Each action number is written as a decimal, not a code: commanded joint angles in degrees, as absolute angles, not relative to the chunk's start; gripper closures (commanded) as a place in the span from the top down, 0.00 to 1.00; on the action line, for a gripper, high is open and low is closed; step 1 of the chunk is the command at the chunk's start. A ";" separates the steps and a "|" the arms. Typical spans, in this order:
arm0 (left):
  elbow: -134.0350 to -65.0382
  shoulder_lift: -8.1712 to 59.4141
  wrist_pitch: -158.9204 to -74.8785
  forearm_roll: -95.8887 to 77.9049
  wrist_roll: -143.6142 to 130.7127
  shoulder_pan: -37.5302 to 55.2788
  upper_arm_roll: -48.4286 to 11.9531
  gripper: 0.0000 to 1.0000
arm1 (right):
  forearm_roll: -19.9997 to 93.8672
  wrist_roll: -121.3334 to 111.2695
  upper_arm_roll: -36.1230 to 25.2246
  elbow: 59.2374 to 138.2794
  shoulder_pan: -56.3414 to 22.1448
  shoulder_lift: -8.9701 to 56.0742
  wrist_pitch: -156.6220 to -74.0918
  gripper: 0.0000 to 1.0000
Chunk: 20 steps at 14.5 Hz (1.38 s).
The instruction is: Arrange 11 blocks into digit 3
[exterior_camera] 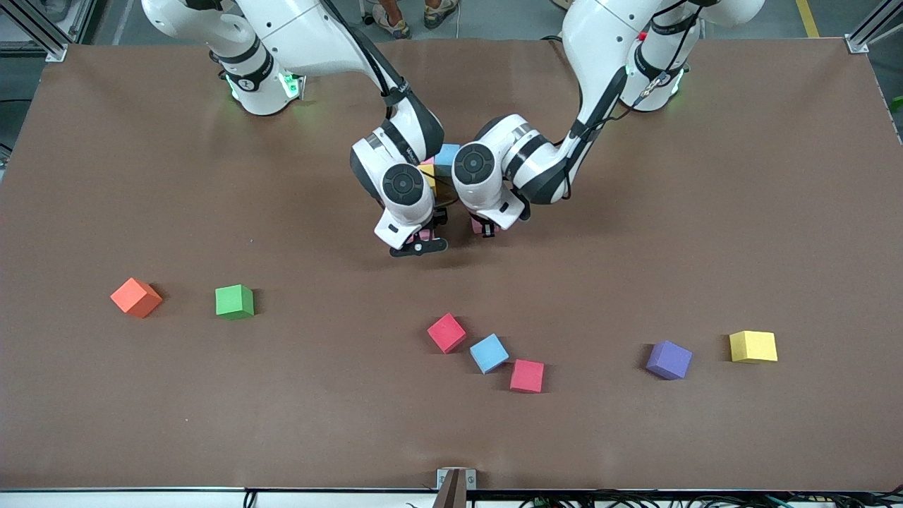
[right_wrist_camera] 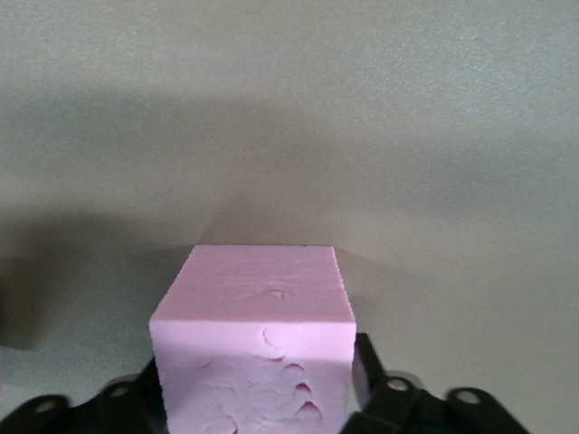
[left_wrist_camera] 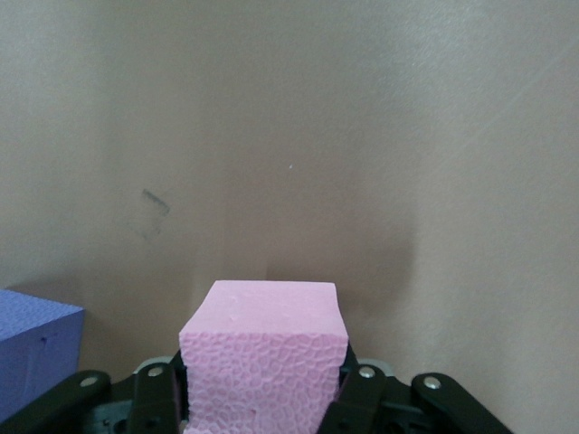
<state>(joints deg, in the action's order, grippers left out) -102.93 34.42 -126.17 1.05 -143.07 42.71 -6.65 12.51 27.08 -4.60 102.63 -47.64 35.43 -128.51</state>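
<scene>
Red block (exterior_camera: 527,375) lies loose; left hand clasps a pink block, right hand is releasing another.

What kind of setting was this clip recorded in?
Probably a robotics lab or workshop: a brown-covered table edged by aluminium frame posts, cables along its near edge, scattered foam cubes such as the green one, and someone's feet on a concrete floor.

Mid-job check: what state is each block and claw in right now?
Left claw: shut on pink foam cube, over mid-table.
Right claw: around second pink foam cube, beside the left claw.
Yellow cube and light blue cube between the arms: together, mostly hidden.
Orange cube, green cube, reddish cubes, loose light blue cube, purple cube, loose yellow cube: resting untouched on the table.
</scene>
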 commanded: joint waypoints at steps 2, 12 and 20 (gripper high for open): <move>-104.15 33.13 -127.09 0.35 -143.70 42.89 -7.03 0.01 | 13.18 27.77 -4.83 103.54 -47.55 33.22 -128.58 1.00; -104.15 33.84 -129.63 0.44 -146.69 45.53 -7.03 0.01 | 13.36 35.41 -5.01 96.69 -37.99 28.22 -127.09 1.00; -103.89 34.36 -134.73 1.23 -149.50 49.04 -6.86 0.01 | 12.57 23.33 -7.38 92.11 -14.88 29.18 -122.97 1.00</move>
